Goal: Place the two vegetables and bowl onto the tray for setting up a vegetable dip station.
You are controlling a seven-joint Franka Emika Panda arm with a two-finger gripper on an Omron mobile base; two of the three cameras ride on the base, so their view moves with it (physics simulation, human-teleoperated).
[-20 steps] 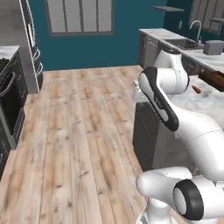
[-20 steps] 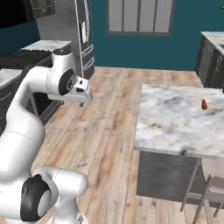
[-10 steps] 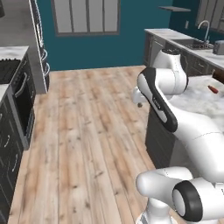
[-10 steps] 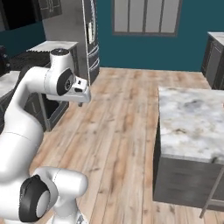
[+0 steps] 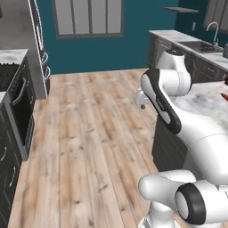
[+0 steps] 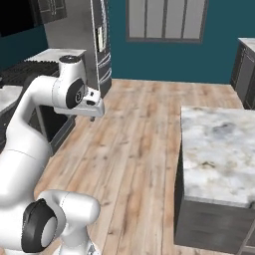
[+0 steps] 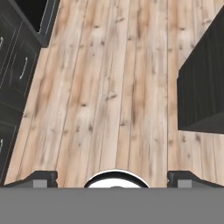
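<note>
My gripper [image 5: 142, 105] hangs over the wooden floor, left of the marble island, and also appears in the right base view [image 6: 92, 117]. In the hand view my gripper [image 7: 113, 178] points down at bare floorboards, its fingertips [image 7: 42, 177] far apart with nothing between them, so it is open. A red-orange sliver [image 5: 225, 96] lies on the island top at the right edge of the left base view. It looks like one of the vegetables, mostly cut off. The bowl, the tray and the other vegetable are out of view.
The marble island [image 6: 219, 149] with dark sides [image 7: 203, 92] stands to the right. Dark cabinets and a stove [image 5: 13, 116] line the left wall, beside a steel fridge [image 6: 89, 45]. A back counter with a sink [image 5: 196, 44] runs at the far right. Wooden floor [image 5: 98, 133] lies between.
The whole scene has shifted as the base drives: the island has slid toward the right edge and the left cabinets have come further into view. The arm holds its pose, gripper still open.
</note>
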